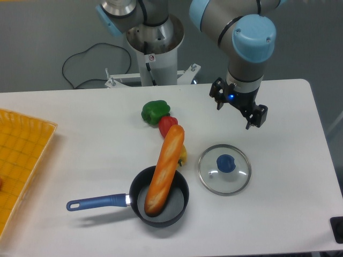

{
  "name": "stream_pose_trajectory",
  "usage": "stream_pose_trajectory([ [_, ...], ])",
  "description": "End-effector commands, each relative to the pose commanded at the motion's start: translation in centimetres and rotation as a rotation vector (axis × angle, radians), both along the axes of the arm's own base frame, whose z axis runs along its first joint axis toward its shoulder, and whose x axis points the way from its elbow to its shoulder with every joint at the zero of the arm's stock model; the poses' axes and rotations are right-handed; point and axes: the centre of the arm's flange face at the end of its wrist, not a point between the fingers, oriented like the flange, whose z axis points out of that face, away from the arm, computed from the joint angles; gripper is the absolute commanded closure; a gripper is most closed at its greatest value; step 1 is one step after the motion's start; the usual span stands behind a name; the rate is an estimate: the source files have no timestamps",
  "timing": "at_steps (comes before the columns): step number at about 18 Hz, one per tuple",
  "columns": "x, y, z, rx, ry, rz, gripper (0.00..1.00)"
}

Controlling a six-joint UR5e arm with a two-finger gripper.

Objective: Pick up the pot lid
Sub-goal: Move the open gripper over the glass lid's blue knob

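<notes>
My gripper (235, 113) hangs above the back right part of the table, pointing down, its two fingers spread apart with nothing visible between them. Below it in the view, toward the table's front, the round glass pot lid (213, 180) lies flat with its rim on the white surface. A dark blue knob (225, 163) stands up at the lid's middle. The fingers are apart from both lid and knob.
A black pan (180, 199) with a blue handle (99, 202) stands left of the lid, a long bread loaf (165, 168) leaning out of it. Behind are a yellow item (183, 156), a red vegetable (166, 125) and a green pepper (155, 112). A yellow bin (27, 140) is far left.
</notes>
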Motion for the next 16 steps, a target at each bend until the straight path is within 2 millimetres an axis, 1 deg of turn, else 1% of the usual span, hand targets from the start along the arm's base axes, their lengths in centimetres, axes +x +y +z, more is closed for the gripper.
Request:
stream_pose_trajectory([
  [4,0.1,0.1,0.1,0.005,-0.003,0.0,0.0],
  [6,0.2,0.4,-0.3,0.012,-0.013,0.006,0.0],
  [9,0.6,0.2,-1.5,0.001,-0.028,0.001,0.0],
  [10,0.9,0.0,-2.1,-0.001,-0.035,0.001,0.0],
  [11,1.0,-0.1,-2.7,0.01,-0.014,0.001,0.0],
  [14,2.5,-0.9,-4.6,0.05,0.066,0.001,0.0],
  [15,2.9,-1.2,-5.1,0.052,0.07,0.001,0.0],
  [16,3.0,-1.4,-5.1,0.047,0.071,0.007,0.0],
])
